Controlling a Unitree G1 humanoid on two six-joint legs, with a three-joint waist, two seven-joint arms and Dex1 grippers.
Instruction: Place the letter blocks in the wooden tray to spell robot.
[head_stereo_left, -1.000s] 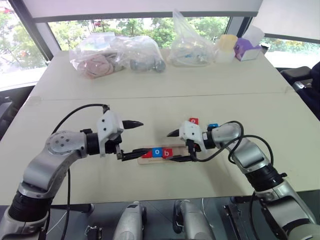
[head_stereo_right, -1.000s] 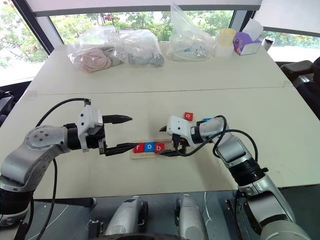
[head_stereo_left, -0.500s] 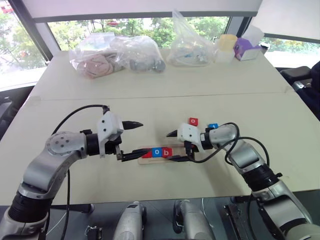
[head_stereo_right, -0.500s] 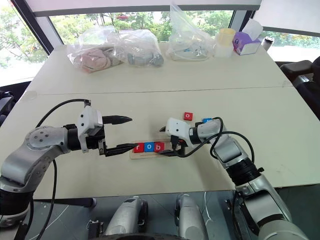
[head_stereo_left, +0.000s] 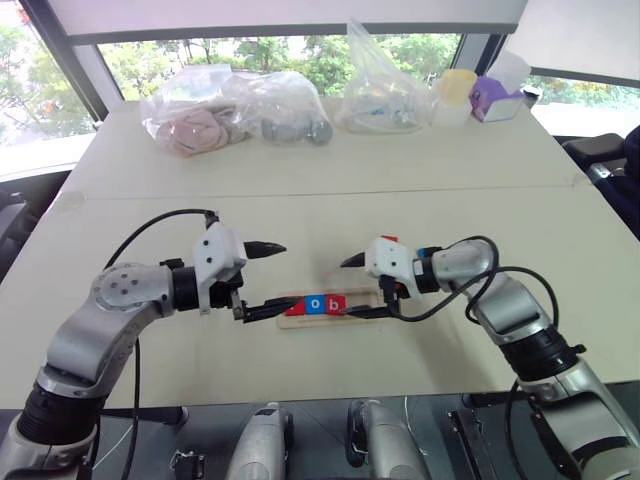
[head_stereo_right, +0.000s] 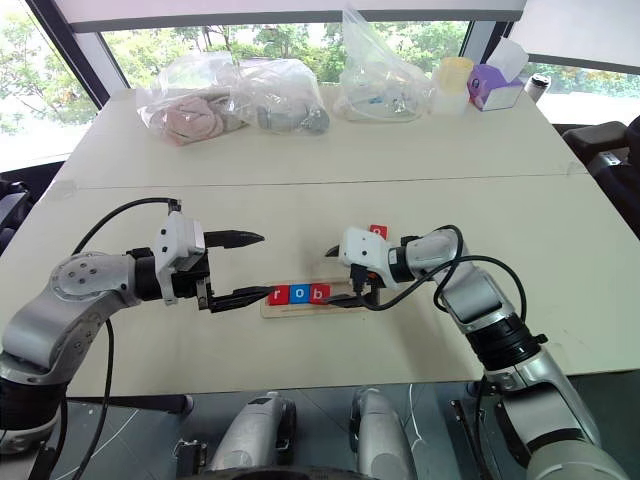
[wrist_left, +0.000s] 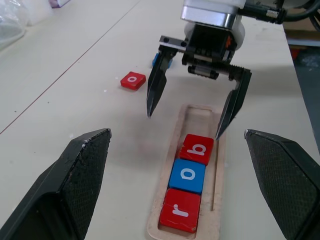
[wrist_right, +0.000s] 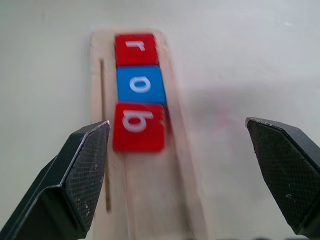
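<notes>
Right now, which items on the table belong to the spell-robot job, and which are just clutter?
Job:
- wooden tray
- red r block, blue o block, red b block, all in the tray
- red o block, loose on the table
- blue block, loose behind the right arm

Clutter:
- plastic bags at the far edge
- yellow cup
- purple tissue box

Silver-grey jointed arms, white wrist housings, looping black cables, tapered black fingers (head_stereo_left: 262, 247).
</notes>
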